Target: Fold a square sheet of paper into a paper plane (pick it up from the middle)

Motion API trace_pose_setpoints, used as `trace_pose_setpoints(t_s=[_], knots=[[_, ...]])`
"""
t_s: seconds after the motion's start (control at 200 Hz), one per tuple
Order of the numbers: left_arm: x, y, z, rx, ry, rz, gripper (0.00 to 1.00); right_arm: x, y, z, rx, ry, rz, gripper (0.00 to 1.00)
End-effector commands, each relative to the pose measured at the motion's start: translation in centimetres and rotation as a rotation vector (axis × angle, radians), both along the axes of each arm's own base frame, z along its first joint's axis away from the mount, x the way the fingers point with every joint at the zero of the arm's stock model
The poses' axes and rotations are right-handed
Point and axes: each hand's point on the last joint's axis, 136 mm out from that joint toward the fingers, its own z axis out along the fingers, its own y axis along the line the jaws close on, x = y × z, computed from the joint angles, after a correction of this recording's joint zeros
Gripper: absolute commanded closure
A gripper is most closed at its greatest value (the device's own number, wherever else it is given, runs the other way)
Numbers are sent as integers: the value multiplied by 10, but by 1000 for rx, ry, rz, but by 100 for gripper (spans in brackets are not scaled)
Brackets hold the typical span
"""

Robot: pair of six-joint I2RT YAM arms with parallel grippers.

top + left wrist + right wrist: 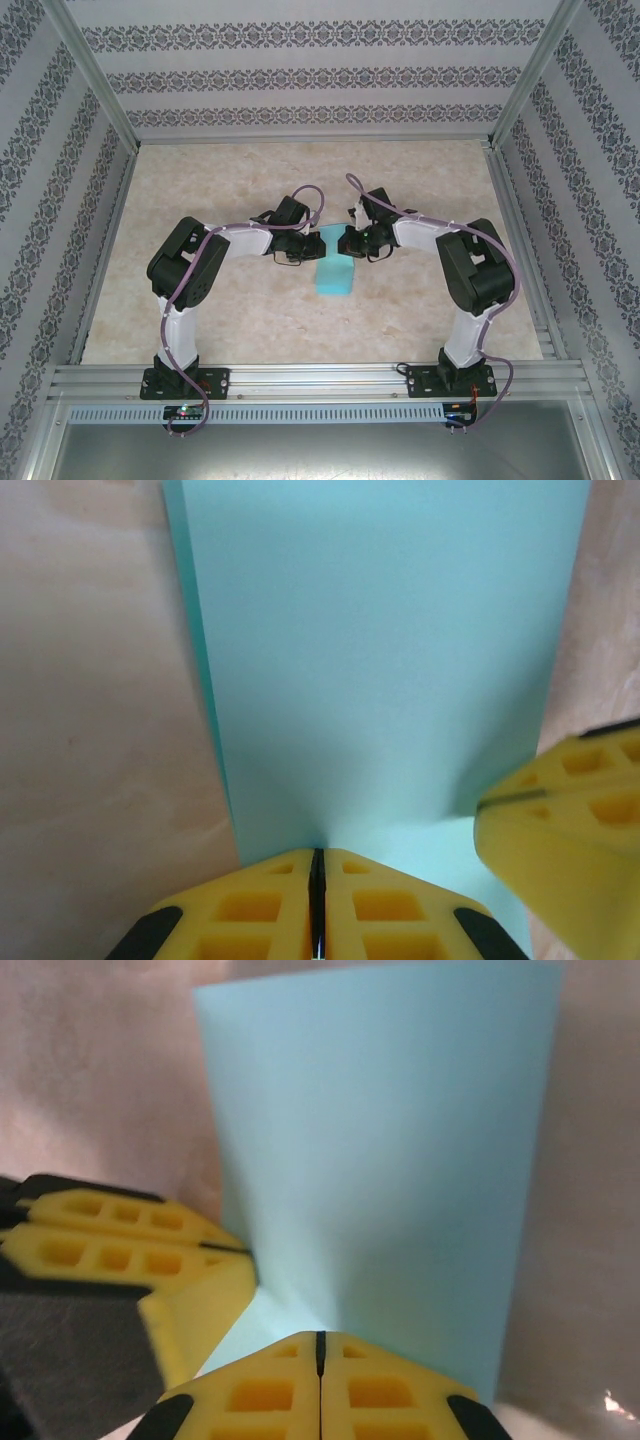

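Left gripper (318,865) and right gripper (320,1350) are both shut, tips on top of the paper (334,272) near its middle; advise moving them in unison, sheet taut, to avoid a skewed crease.

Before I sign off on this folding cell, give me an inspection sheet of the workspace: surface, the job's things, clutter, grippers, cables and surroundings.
Surface: tabletop, beige and marbled.
Job's things: square sheet of paper, turquoise, at the table's middle, under both grippers; one long side looks doubled over.
Clutter: nothing seen.
Grippers: left gripper and right gripper side by side, jaws of both shut, over the middle of the paper.
Cables: purple cables run along both arms and loop at the wrists.
Surroundings: patterned walls on three sides; aluminium frame at the near edge.
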Motion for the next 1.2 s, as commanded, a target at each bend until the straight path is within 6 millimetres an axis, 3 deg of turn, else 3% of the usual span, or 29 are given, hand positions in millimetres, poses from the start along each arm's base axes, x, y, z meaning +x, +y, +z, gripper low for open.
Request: trace_pose_setpoints(t_s=[0.0,0.24,0.395,0.619,0.809,1.194], knots=[[-36,38,-67,235,140,5,88,7,-8,-10,-19,8,-8,95],[-37,42,-69,252,139,8,88,8,-28,-26,-64,22,-35,97],[-38,43,-71,256,145,6,88,14,-40,-16,-91,-19,-70,97],[-37,41,-71,254,144,4,88,36,-15,7,9,-89,-77,98],[-38,42,-72,261,148,0,88,45,-10,-8,-10,-67,-76,98],[-40,46,-73,275,147,-3,88,59,-54,-32,-133,-63,-146,100]])
